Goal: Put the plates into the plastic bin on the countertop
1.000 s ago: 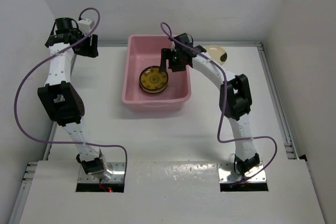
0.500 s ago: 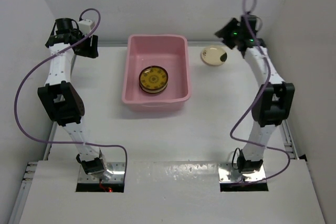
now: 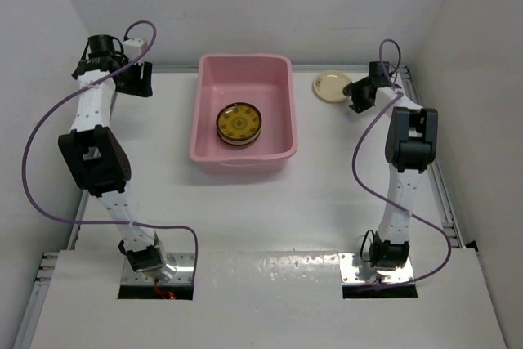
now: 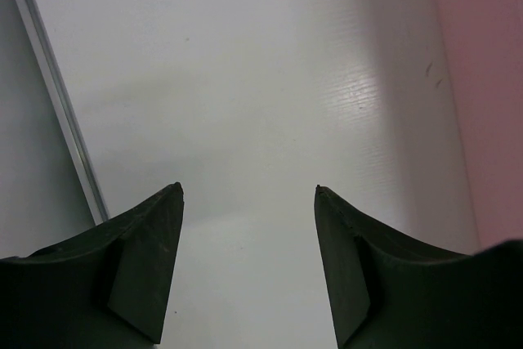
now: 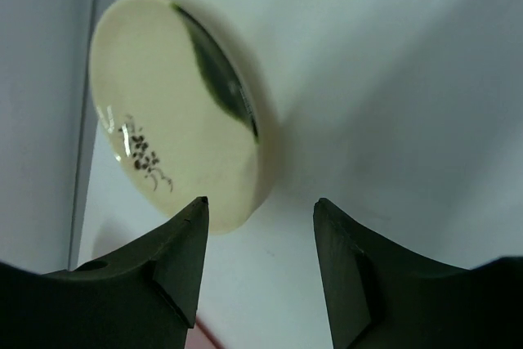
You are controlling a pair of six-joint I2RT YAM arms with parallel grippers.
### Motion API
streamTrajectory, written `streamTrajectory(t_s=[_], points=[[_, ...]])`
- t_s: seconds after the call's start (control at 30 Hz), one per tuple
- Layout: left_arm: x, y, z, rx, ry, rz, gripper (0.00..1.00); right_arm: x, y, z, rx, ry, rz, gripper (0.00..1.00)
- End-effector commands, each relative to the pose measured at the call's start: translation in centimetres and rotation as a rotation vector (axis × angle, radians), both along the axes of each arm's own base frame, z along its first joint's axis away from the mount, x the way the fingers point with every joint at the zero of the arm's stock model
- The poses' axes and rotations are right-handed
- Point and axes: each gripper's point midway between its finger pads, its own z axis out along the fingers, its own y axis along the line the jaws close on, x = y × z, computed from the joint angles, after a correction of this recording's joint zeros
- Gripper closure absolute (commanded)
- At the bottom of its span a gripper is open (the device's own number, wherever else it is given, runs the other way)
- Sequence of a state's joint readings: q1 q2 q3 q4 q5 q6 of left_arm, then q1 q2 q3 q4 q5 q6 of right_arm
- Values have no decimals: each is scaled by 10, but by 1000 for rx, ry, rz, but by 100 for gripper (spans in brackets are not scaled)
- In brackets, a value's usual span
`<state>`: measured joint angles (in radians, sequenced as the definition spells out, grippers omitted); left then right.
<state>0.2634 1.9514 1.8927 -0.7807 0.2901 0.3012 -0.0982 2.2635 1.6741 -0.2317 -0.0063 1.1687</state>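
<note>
The pink plastic bin [image 3: 279, 87] stands at the back middle of the white countertop [image 3: 245, 210]. A mustard-yellow patterned plate [image 3: 239, 123] lies in it on a short stack. A cream plate with a dark patch [image 3: 330, 85] lies on the countertop right of the bin; it also shows in the right wrist view [image 5: 176, 108]. My right gripper [image 3: 357, 92] is open and empty at the plate's right edge, its left fingertip [image 5: 194, 217] over the rim. My left gripper [image 3: 140, 76] is open and empty at the far left, left of the bin [image 4: 490, 87].
White walls close the back and both sides. Metal edge strips [image 3: 433, 169] run along the right and left edges; one shows in the left wrist view [image 4: 61, 112]. Purple cables loop from both arms.
My right arm left the bin, swung to the back right corner and came down beside the cream plate. The yellow plate stays in the bin. The left arm has barely moved.
</note>
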Motion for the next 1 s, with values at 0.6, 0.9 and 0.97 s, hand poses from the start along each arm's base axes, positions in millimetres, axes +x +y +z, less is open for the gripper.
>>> streamTrajectory(t_s=[0.6,0.9,0.97], points=[[5,31,4,37,-9,99,32,20,20,-76,149,15,-158,93],[5,30,5,38,-12,87,32,42,28,-5,139,-175,-81,100],[8,31,5,38,-15,87,32,45,27,54,98,-274,-50,100]])
